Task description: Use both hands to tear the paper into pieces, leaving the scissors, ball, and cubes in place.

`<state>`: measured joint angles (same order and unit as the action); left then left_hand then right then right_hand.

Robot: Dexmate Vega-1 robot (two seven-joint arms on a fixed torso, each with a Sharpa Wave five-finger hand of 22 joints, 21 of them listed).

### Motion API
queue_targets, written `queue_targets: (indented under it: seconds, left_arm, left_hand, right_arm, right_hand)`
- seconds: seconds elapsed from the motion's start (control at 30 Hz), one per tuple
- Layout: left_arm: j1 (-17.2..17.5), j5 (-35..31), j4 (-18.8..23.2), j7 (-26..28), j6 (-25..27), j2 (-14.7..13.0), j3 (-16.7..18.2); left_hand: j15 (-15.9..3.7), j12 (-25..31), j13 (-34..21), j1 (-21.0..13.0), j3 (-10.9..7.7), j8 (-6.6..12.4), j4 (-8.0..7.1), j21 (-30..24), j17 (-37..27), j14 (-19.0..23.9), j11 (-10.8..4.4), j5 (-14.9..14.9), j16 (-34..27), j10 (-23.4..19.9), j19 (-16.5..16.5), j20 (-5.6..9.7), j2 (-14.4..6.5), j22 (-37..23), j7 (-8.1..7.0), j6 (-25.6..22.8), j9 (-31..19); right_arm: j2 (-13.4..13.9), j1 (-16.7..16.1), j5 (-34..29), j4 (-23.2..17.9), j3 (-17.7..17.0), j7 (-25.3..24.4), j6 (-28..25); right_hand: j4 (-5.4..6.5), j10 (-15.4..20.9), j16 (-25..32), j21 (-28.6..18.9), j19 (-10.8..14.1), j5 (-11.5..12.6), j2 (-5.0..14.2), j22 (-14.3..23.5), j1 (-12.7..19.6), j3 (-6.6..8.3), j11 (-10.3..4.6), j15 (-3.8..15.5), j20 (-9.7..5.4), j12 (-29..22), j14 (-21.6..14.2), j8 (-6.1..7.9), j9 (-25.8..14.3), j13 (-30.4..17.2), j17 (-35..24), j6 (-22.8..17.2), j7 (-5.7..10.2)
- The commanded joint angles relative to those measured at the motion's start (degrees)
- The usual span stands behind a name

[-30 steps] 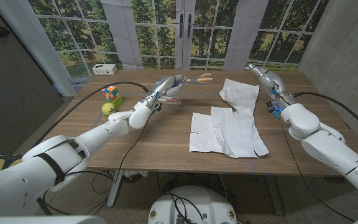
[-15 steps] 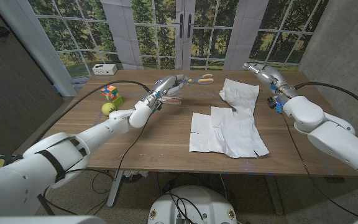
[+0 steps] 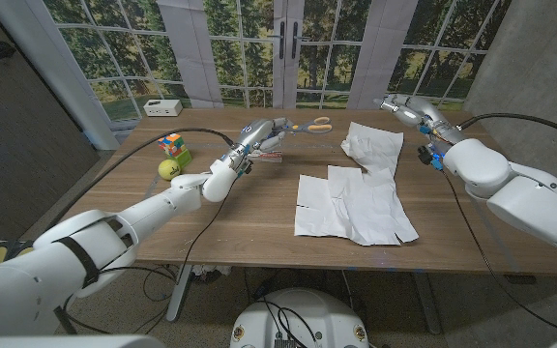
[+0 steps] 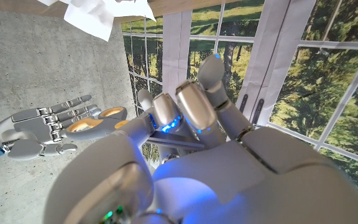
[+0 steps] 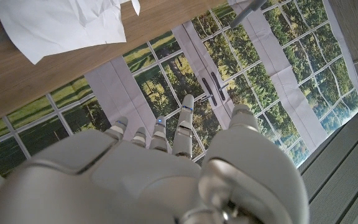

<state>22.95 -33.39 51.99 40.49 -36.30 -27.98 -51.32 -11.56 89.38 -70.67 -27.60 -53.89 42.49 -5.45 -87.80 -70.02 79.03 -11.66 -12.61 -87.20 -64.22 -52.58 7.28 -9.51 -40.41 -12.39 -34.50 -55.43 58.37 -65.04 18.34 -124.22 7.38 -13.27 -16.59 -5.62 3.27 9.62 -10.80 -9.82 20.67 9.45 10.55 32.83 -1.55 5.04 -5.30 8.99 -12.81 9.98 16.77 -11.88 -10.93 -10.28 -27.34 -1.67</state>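
Observation:
White paper lies in torn pieces right of the table's middle: a large flat sheet (image 3: 356,205) and a crumpled piece (image 3: 373,145) behind it, also seen as paper (image 5: 61,25) and paper (image 4: 98,15). Yellow-handled scissors (image 3: 313,124) are held up at the back middle. My left hand (image 3: 265,133) hovers just left of them with its fingers (image 4: 191,109) curled in and holding them. My right hand (image 3: 406,105) is raised past the paper's far right corner, its fingers stretched out and apart; it shows as the right hand (image 4: 55,127) too. A colour cube (image 3: 171,143) and a yellow-green ball (image 3: 168,168) sit at the left.
A small green cube (image 3: 185,156) sits beside the ball. A white box (image 3: 162,106) stands at the table's back left corner. Black cables run along both arms. Bare wood (image 3: 230,217) lies between the left arm and the paper.
My right hand has risen and drawn a little toward the back of the table. The left hand, scissors and paper have stayed where they were.

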Motion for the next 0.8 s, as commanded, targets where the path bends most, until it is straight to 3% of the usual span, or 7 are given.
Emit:
queue_targets:
  seconds: [0.03,0.8]
  left_arm:
    - [-0.4,-1.3,-0.1,1.0,0.5,0.2,-0.9]
    - [-3.2,-3.9,-1.8,2.4,-0.4,1.5,-3.4]
  left_hand:
    - [-0.06,0.4,-0.2,0.2,-0.30,0.14,0.08,-0.2,-0.2,0.2,-0.13,0.2,0.0,-0.3,0.1,4.88,0.1,0.1,-0.02,-0.4,0.1]
    - [-0.05,0.4,-0.2,0.1,-0.13,-0.01,0.31,-0.1,-0.2,0.2,-0.10,0.3,0.0,-0.2,0.3,4.89,0.1,1.4,-0.02,-0.5,0.8]
  right_arm:
    - [3.8,3.1,-3.0,-4.4,2.7,2.5,-6.4]
    - [6.6,4.1,-5.1,-7.8,2.6,5.2,-7.9]
  right_hand:
    - [-0.49,-0.1,0.2,0.0,-5.2,-0.1,0.16,0.1,1.3,0.70,0.69,-0.63,-0.35,0.1,5.9,0.65,-0.2,-0.2,-0.1,-0.7,0.08]
    - [-2.40,-2.1,0.8,-0.5,-5.0,-0.2,0.27,0.0,5.2,2.99,1.02,-1.14,0.87,0.5,5.6,0.07,-0.7,-0.2,0.0,1.1,-0.28]
